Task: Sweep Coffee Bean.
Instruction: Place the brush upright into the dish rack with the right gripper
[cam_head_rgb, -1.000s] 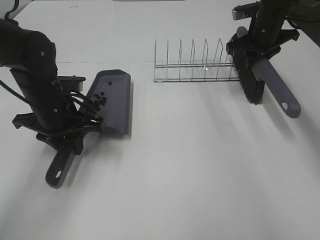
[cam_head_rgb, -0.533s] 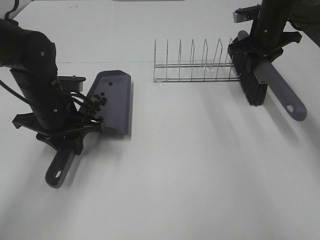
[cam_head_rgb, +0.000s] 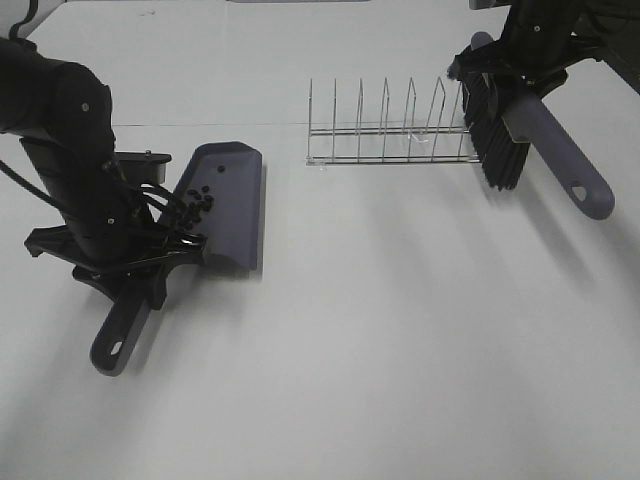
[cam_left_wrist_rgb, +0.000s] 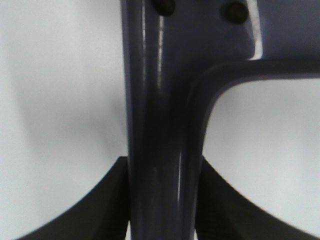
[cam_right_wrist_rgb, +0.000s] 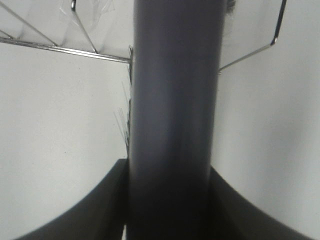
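The dustpan (cam_head_rgb: 228, 205) is set on the left of the table (cam_head_rgb: 400, 350), and the coffee beans (cam_head_rgb: 197, 200) are gathered in it. The wire rack (cam_head_rgb: 385, 135) is placed farther back, with the brush (cam_head_rgb: 497, 135) at its right end.

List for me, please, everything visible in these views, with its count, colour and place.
dustpan: one, grey; on the left of the table, with its handle in the left gripper.
coffee beans: a loose cluster, too small to count exactly, dark brown-black; inside the dustpan, at the handle end of the pan.
brush: one, grey handle with black bristles; far right, beside the rack's right end, held by its handle.
rack: one, silvery wire, nothing in its slots; far side of the table, right of the dustpan.
table: one, white; under everything.
left gripper: one, black; shut on the dustpan's handle.
right gripper: one, black; shut on the brush's handle.
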